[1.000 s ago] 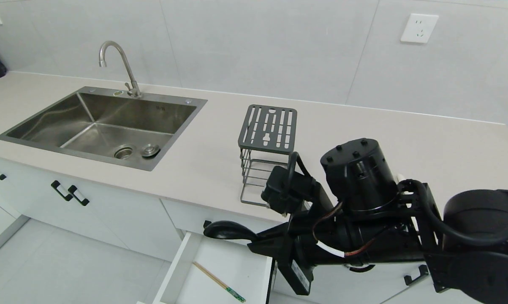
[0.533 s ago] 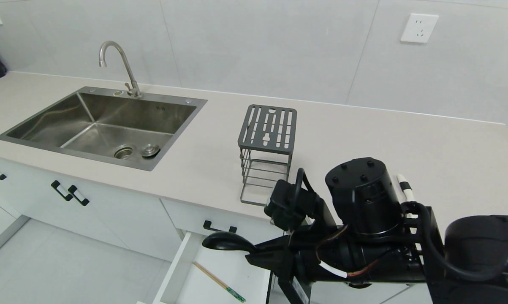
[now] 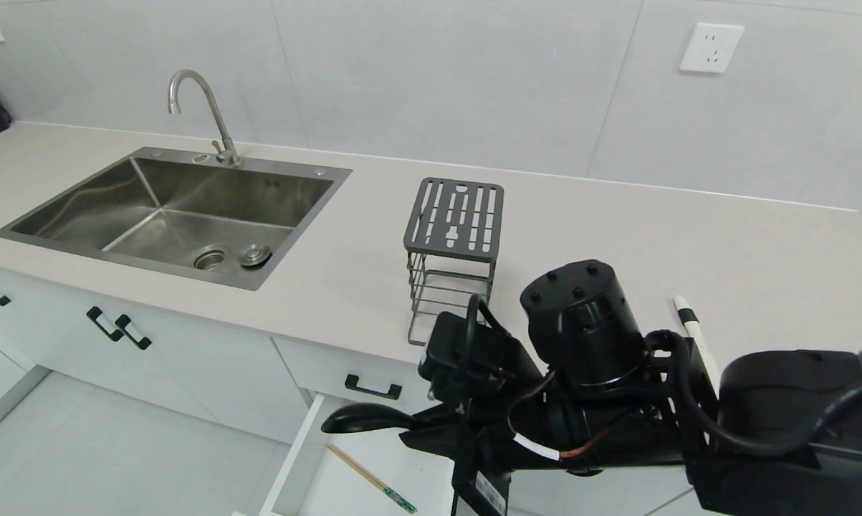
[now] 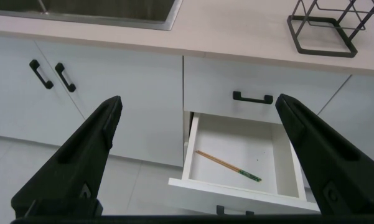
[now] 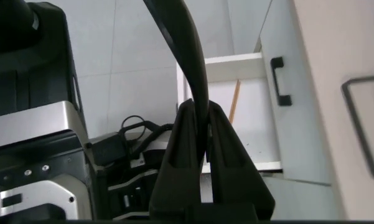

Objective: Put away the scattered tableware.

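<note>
- The right pincer (image 3: 422,430) is pressed together on the handle of a black spoon (image 3: 355,418), holding it roughly level.
- The spoon's bowl hangs in the air above the near-left corner of the open drawer (image 3: 298,459), apart from the drawer and below the front edge of the desk (image 3: 345,287).
- In the right wrist view the two fingers (image 5: 227,146) sit tight on either side of the spoon's thin curved handle.
- The left pincer (image 4: 199,102) is spread wide with nothing between its fingers. It is held out in front of the cupboards, facing the drawer.
- The white drawer is pulled out under the desk. A second drawer front with a black handle (image 3: 373,389) sits shut above it.
- A pair of wooden chopsticks (image 3: 370,479) with green tips lies slantwise on the drawer floor.
- A white stick (image 3: 691,320) with a dark band near its far end lies on the desk at the right, partly behind the right arm.
- A dark wire rack (image 3: 453,254) with a slotted top stands on the desk near its front edge, above the drawer.
- A steel sink (image 3: 176,215) with a curved tap (image 3: 200,107) is set into the desk at the left, well apart from the rack.
</note>
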{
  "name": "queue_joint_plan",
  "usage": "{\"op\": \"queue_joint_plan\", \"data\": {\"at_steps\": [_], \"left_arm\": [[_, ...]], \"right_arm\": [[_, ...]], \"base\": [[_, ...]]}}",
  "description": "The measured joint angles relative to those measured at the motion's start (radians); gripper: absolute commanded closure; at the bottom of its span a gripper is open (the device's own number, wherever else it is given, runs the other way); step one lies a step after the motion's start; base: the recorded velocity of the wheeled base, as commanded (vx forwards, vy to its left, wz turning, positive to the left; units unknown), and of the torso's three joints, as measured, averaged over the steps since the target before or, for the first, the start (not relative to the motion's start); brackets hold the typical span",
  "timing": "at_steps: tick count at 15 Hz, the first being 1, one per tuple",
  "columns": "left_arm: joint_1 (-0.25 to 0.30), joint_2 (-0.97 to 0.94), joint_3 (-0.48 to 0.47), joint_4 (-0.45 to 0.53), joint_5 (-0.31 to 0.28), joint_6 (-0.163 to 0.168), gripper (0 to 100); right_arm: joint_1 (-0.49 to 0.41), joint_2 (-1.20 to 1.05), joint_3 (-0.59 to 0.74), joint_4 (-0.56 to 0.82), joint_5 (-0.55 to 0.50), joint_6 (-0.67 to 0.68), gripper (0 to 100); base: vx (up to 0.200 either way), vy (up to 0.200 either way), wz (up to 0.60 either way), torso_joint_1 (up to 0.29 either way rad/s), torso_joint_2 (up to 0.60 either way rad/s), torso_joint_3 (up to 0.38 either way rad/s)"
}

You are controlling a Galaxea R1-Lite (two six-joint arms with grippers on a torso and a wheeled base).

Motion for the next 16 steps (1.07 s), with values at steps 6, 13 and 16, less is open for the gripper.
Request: {"op": "queue_joint_plan", "data": {"at_steps": [6, 13, 16], "left_arm": [[0.0, 0.0, 0.0, 0.0, 0.0, 0.0, 0], [0.0, 0.0, 0.0, -0.001, 0.0, 0.0, 0], [0.0, 0.0, 0.0, 0.001, 0.0, 0.0, 0]], "right_arm": [[-0.002, 0.042, -0.061, 0.037, -0.004, -0.014, 100], [-0.016, 0.125, -0.168, 0.061, -0.004, -0.131, 100], [-0.019, 0.16, -0.228, 0.074, -0.004, -0.144, 100]], "base": [[0.0, 0.0, 0.0, 0.0, 0.0, 0.0], [0.0, 0.0, 0.0, -0.014, 0.03, 0.016], [0.0, 0.0, 0.0, -0.15, 0.3, 0.149]]}}
